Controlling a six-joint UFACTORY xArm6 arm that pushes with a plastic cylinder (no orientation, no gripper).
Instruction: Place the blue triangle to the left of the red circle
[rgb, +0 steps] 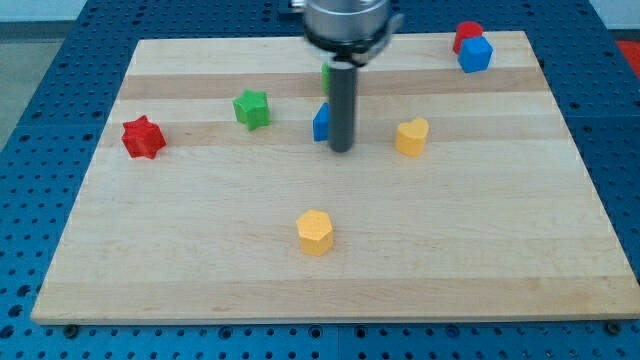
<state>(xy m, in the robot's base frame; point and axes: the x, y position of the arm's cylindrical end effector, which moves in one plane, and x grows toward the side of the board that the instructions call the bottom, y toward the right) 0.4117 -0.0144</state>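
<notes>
1. The blue triangle (321, 123) sits near the tabletop's (200, 260) middle, touching my tip (341, 149) on the view's left.
2. The red circle (466, 35) rests far at the view's top right, touching a blue cube (476, 55).
3. No pincer exists; just the rod.

A red star-shaped block (143, 137) is sitting at the left of the frame on the pale wooden board (200, 260), with a green star-shaped block (252, 108) lying to its right — slightly higher up. A yellow heart-shaped block (411, 137) is resting right of centre, and a yellow hexagonal block (315, 232) is lying well below it, lower centre. A blue cube (475, 54) is sitting at the upper right — near the board's far edge. A blue perforated table (60, 110) is showing around the board.
</notes>
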